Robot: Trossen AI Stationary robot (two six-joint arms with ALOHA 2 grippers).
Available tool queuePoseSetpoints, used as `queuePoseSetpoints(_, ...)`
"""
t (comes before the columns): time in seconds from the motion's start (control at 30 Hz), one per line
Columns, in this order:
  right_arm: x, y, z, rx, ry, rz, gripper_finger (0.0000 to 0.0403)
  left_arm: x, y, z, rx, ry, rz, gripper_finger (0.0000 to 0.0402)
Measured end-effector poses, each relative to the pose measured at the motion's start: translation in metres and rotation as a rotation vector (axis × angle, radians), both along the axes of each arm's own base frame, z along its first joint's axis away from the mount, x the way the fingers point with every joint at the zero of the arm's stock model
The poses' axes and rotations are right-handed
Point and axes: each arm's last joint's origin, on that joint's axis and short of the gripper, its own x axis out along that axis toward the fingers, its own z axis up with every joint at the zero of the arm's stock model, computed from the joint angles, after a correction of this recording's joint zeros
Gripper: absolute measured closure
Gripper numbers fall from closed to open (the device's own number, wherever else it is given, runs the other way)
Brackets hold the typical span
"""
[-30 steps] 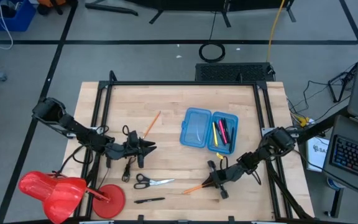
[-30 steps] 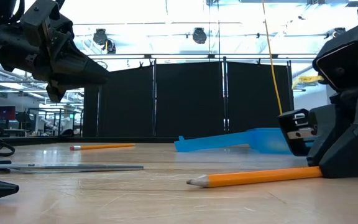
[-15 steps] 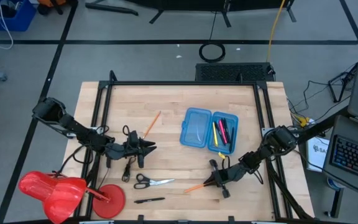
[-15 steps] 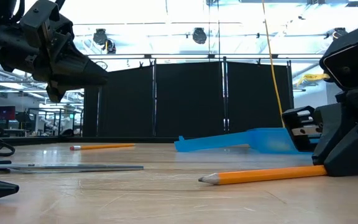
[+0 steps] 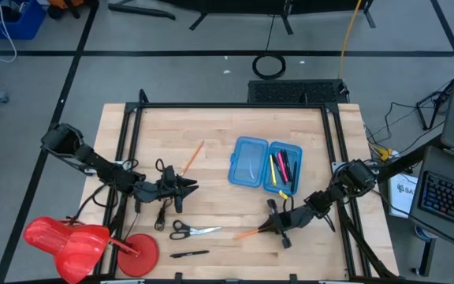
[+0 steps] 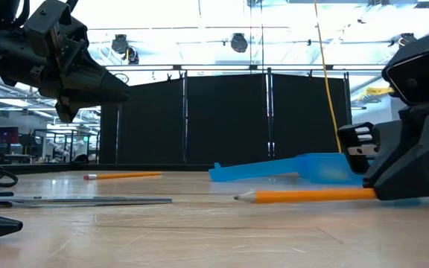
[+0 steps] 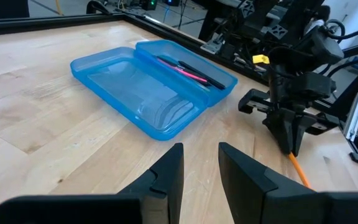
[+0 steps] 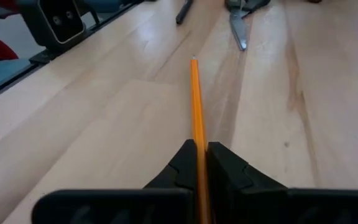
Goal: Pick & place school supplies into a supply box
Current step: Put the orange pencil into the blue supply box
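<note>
Wooden table [image 5: 219, 134] with supplies left to right: the left gripper [image 5: 186, 188] hangs idle, fingers parted, empty. Below it lie one scissors [image 5: 191, 230] and one pen [image 5: 187, 254]; one loose pencil [image 5: 193, 158] lies farther back. The box [image 5: 251, 163] lies open, several markers and pens inside. The right gripper [image 5: 273, 226] is clenched on a second pencil [image 5: 247, 234], seemingly just lifting. Next, I judge: carry it to the box.

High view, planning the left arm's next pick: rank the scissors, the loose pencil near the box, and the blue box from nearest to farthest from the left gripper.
From the left gripper:
1. Loose pencil, just beyond it.
2. Scissors, toward the near edge.
3. Blue box, to its right.
Pencil is clearly nearer than scissors.
</note>
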Motion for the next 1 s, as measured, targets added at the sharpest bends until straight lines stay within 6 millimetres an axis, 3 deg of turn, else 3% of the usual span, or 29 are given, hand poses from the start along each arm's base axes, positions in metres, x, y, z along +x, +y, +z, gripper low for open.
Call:
queuePoseSetpoints(0.17, 0.002, 0.001, 0.008, 0.008, -0.044, -0.006, 0.0393, 0.0, 0.0, 0.0, 0.001, 0.0, 0.0, 0.0298)
queuePoseSetpoints(0.63, 0.0, -0.011, 0.044, -0.135, -0.107, -0.337, 0.0393, 0.0, 0.0, 0.0, 0.001, 0.001, 0.0, 0.0298)
queuePoseSetpoints(1.0, -0.009, -0.029, 0.058, -0.203, -0.137, -0.78, 0.0393, 0.0, 0.0, 0.0, -0.004, -0.001, -0.001, 0.0298)
